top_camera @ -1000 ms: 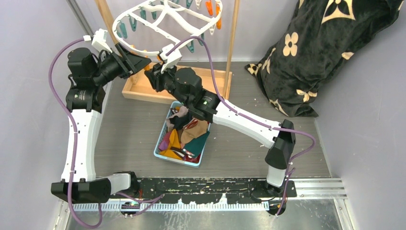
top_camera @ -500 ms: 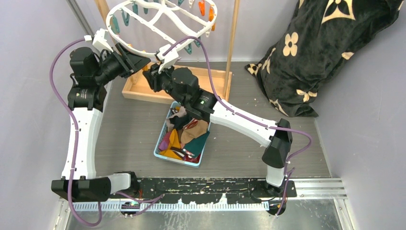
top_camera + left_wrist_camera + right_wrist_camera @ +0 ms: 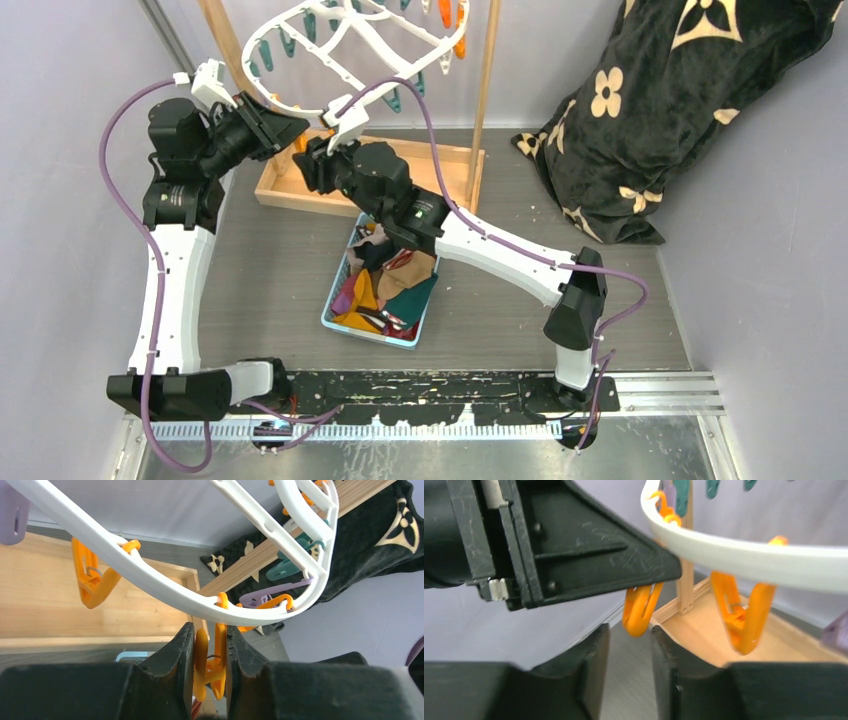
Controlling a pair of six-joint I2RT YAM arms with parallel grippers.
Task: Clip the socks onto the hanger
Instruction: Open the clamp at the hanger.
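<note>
The white hanger (image 3: 150, 582) hangs tilted above the wooden stand, with orange and teal clips round its rim (image 3: 749, 560). My left gripper (image 3: 209, 630) is shut on an orange clip (image 3: 210, 667) that dangles from the near rim; both pads press on the clip's handles. My right gripper (image 3: 629, 630) sits just below and beside that clip (image 3: 640, 612), open, with nothing between its fingers. In the top view both grippers meet under the hanger's near edge, the left one (image 3: 290, 125) and the right one (image 3: 305, 160). The socks (image 3: 385, 285) lie heaped in a blue basket.
The blue basket (image 3: 365, 335) sits mid-table under the right forearm. The wooden stand's tray (image 3: 290, 190) and upright post (image 3: 485, 80) are behind the grippers. A black flower-patterned blanket (image 3: 650, 110) fills the back right corner. A second orange clip (image 3: 744, 615) hangs right of the held one.
The left jaws have closed onto the orange clip. The hanger has swung and tilted. The right gripper has shifted a little left and its jaws have parted slightly.
</note>
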